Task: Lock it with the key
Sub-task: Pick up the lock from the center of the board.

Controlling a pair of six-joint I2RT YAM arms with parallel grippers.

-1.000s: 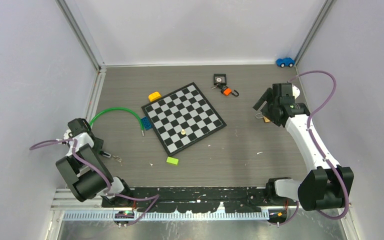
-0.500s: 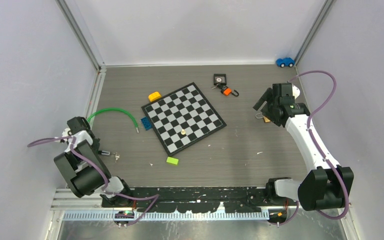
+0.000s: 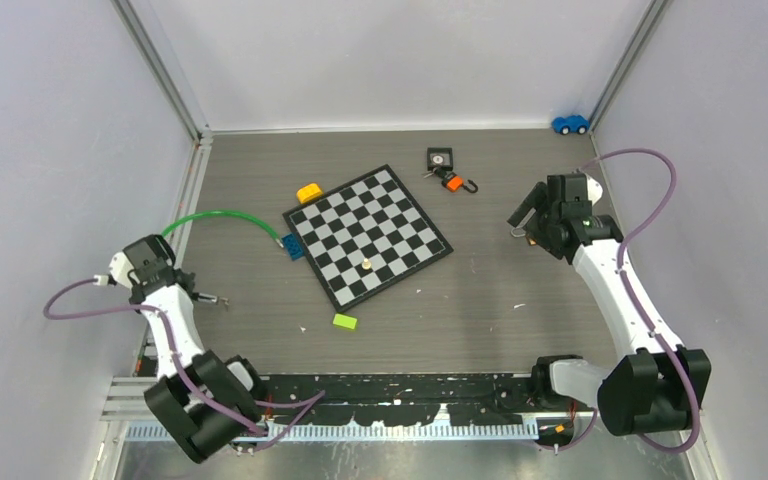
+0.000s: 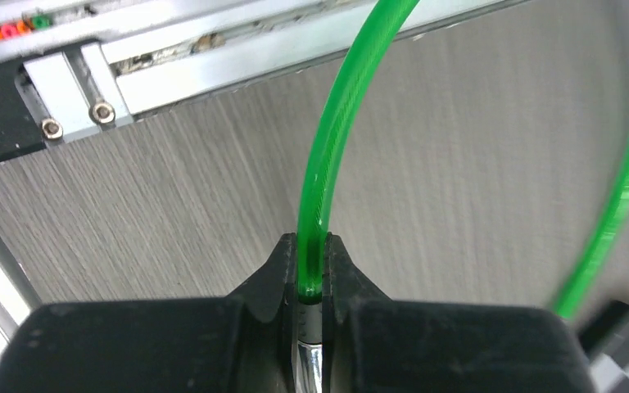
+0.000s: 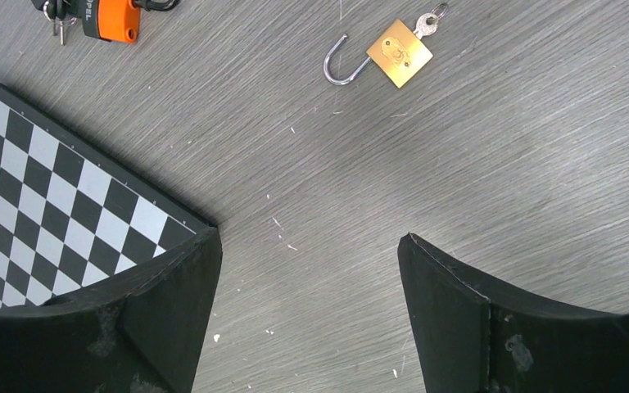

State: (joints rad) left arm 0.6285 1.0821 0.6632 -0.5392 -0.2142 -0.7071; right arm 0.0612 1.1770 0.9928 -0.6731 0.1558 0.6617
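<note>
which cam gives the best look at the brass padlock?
Right wrist: the brass padlock lies fully in view, shackle open, with the key sticking out of its body. Top external shows only a sliver of it beside the right claw. Left wrist doesn't show it.

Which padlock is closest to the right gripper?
The brass padlock, shackle swung open, lying just ahead of the open right gripper. The orange padlock sits farther left, past the chessboard corner.
</note>
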